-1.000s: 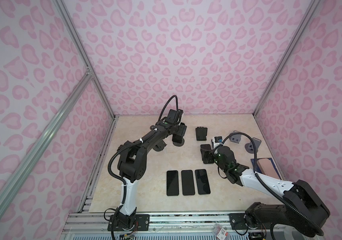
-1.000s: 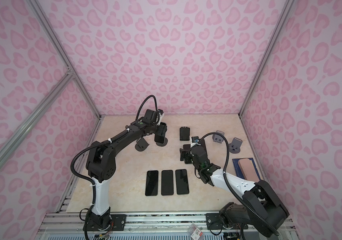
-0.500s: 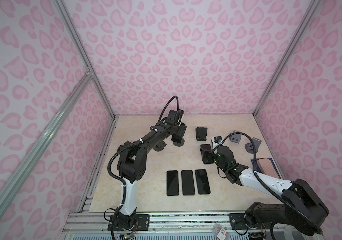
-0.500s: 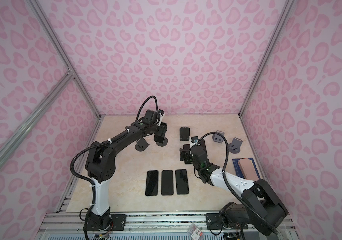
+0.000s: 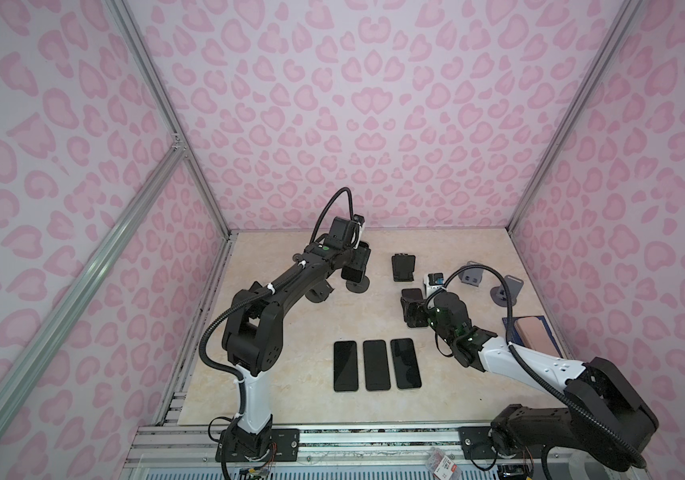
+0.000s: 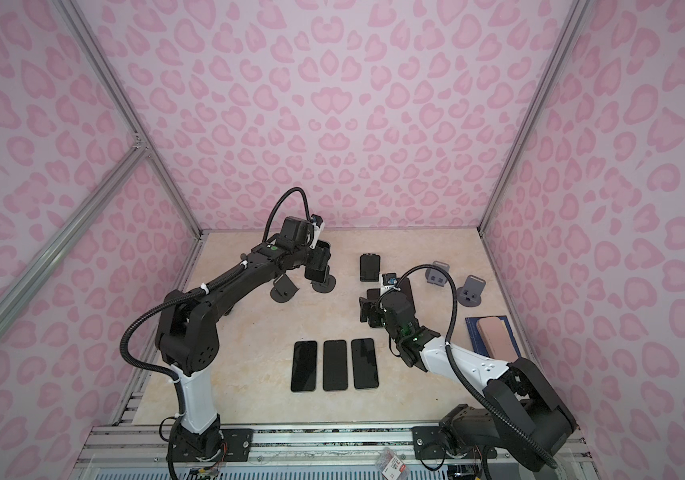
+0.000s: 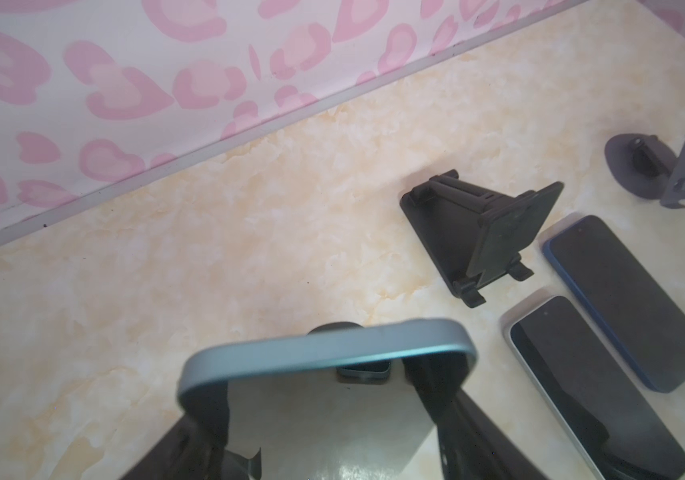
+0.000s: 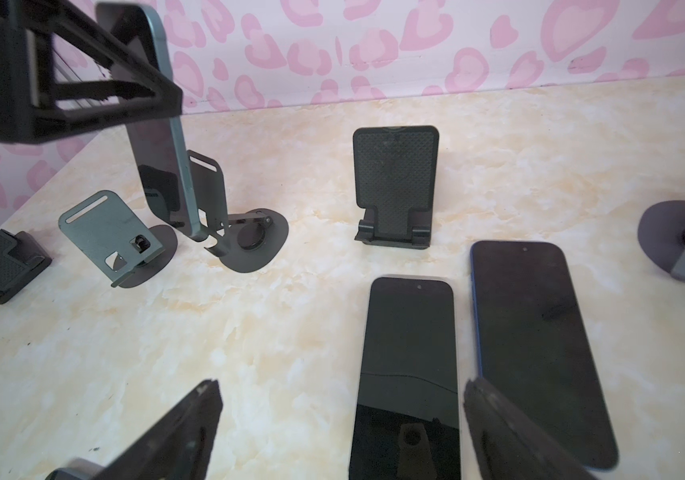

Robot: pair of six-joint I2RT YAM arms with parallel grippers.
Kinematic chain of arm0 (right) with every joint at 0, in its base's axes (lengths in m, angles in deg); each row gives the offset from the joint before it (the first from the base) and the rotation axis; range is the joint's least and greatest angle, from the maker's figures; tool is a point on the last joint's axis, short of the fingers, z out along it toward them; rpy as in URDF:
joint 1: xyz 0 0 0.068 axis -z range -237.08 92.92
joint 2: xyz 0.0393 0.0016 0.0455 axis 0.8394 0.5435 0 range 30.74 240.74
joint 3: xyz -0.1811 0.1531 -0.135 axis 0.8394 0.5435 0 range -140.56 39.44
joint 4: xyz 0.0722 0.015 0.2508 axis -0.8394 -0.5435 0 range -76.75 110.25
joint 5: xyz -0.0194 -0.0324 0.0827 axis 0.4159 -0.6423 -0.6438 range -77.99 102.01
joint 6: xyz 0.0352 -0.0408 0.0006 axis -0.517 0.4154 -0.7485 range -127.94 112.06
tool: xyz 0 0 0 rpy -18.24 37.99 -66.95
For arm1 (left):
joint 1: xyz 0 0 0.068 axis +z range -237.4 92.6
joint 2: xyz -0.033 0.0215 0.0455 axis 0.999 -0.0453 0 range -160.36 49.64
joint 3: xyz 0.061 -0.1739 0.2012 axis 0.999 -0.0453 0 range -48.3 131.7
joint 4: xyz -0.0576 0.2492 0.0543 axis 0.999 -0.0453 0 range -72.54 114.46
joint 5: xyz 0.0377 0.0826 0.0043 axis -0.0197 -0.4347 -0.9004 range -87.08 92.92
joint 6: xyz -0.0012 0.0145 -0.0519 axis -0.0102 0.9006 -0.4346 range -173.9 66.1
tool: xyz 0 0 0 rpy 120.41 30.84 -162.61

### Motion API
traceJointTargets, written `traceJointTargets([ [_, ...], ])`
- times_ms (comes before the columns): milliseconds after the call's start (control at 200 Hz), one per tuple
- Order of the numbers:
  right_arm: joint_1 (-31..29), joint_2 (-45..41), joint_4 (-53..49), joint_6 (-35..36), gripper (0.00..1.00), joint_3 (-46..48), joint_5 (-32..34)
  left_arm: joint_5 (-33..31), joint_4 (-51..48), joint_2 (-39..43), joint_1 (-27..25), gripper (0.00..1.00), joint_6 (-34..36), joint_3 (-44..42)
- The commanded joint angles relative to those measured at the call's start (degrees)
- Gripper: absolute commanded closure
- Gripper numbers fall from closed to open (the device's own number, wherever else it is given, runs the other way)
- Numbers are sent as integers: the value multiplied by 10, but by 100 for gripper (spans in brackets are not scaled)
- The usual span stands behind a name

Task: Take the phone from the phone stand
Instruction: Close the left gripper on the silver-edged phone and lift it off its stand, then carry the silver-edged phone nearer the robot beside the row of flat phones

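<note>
Left end effector clamped on the upright phone by its side edges; phone's lower end clear of the lip of the phone stand, near back wall. Right end effector jaws wide apart, above flat phone lying on surface.

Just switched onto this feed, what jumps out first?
The left gripper is clamped on the upright phone, lifted out of its stand, back left of the table. Three phones lie in a neat row at the front; the right gripper hangs open over two more phones.
</note>
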Motion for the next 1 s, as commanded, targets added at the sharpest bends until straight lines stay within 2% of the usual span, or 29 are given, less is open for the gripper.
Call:
traceJointTargets([
  [0, 0, -5, 12, 0, 7, 0, 3, -6, 17, 38, 1, 34, -13, -6],
  [185, -1, -24, 33, -2, 7, 18, 16, -24, -5, 124, 1, 35, -46, -61],
  [575, -4, 10, 50, -14, 7, 15, -5, -98, -46, 366, 1, 36, -118, -283],
  [755, -6, 10, 50, -16, 8, 12, -9, -134, -88, 428, 1, 37, -182, -356],
  [995, -7, -16, 48, -19, 8, 18, -14, -117, -132, 463, 0, 38, -239, -414],
])
